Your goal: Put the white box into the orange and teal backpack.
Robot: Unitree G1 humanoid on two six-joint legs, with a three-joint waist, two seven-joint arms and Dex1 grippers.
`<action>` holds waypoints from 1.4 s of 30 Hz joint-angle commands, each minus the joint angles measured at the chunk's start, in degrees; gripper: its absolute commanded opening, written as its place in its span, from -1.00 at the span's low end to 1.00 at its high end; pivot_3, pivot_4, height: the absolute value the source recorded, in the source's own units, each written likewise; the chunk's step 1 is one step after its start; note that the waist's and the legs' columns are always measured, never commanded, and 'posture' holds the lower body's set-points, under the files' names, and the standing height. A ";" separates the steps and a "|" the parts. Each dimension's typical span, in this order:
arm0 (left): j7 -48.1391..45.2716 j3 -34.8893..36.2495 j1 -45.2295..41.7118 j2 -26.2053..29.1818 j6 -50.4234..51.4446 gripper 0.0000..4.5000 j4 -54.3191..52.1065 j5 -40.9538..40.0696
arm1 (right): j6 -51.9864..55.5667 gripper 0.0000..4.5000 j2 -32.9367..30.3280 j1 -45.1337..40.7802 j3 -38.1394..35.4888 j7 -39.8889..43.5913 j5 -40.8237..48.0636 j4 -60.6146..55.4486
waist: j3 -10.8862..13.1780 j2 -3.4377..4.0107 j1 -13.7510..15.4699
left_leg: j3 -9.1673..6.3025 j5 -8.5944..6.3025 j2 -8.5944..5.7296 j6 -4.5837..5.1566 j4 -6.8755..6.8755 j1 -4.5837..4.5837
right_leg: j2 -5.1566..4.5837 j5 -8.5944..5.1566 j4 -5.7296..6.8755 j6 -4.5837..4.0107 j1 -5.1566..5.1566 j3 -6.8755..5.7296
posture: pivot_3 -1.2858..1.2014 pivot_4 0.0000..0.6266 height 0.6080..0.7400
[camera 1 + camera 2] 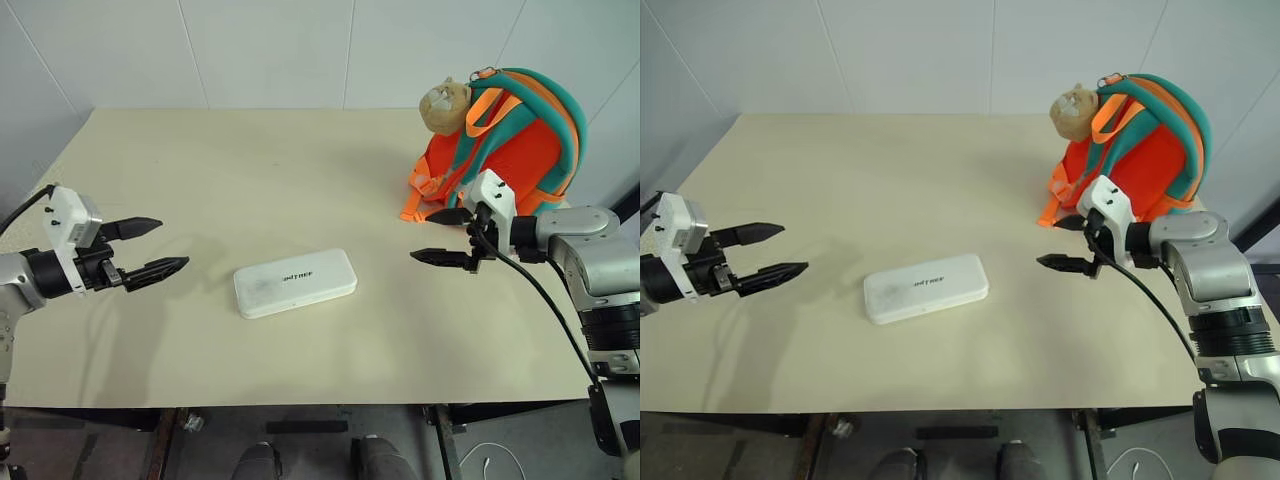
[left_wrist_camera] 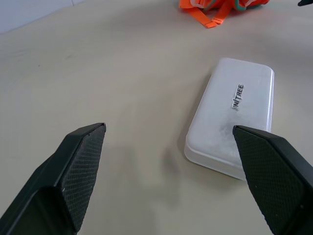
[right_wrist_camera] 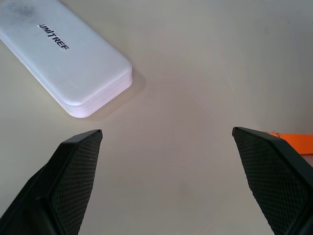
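White box (image 1: 295,283) flat on table, between two wide-spread, empty hands.

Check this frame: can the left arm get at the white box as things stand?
Probably yes. The left gripper is open and aimed at the white box, which lies flat on the table with bare tabletop between them; the backpack stands well off.

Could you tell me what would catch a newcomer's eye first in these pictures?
Probably the orange and teal backpack, standing bright at the table's far right corner with a tan plush head at its top. Next, the white box lying flat mid-table, with the open left pincer and open right pincer hovering on either side of it.
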 commanded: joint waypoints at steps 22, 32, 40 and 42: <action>1.77 0.66 2.49 -3.24 -0.10 0.02 -8.01 -1.67 | 0.05 0.00 4.29 -2.24 1.95 -7.08 -1.66 -2.60 | 0.00 0.00 -0.09 | 0.01 -0.01 0.00 0.02 0.04 0.01 | 0.00 0.00 0.03 0.00 0.00 0.02 | 0.03 -0.52 1.00; 2.72 -2.29 3.56 -0.64 7.81 -0.99 -5.00 0.26 | -1.66 -1.00 9.08 -1.35 3.67 -14.08 -5.90 -1.06 | 0.00 0.00 -0.27 | 0.01 -0.01 -0.01 0.02 0.04 0.01 | 0.00 0.00 0.04 0.00 0.00 0.03 | 0.03 -0.52 1.00; 2.82 -6.30 4.01 -1.88 14.40 -0.99 -3.21 -0.46 | -6.35 -1.00 12.17 -1.21 7.90 -18.81 -12.24 4.61 | 0.00 0.00 -0.35 | 0.01 -0.01 -0.01 0.02 0.02 0.00 | 0.00 0.00 0.03 0.00 -0.01 0.03 | 0.03 -0.52 1.00; 3.16 -7.12 3.51 -2.56 15.36 -0.99 -2.25 -0.35 | -6.46 -1.00 13.11 -1.50 8.41 -19.30 -12.94 5.76 | 0.00 0.00 -0.36 | 0.01 -0.01 -0.01 0.02 0.04 0.01 | 0.00 0.00 0.05 0.00 -0.01 0.03 | 0.03 -0.52 1.00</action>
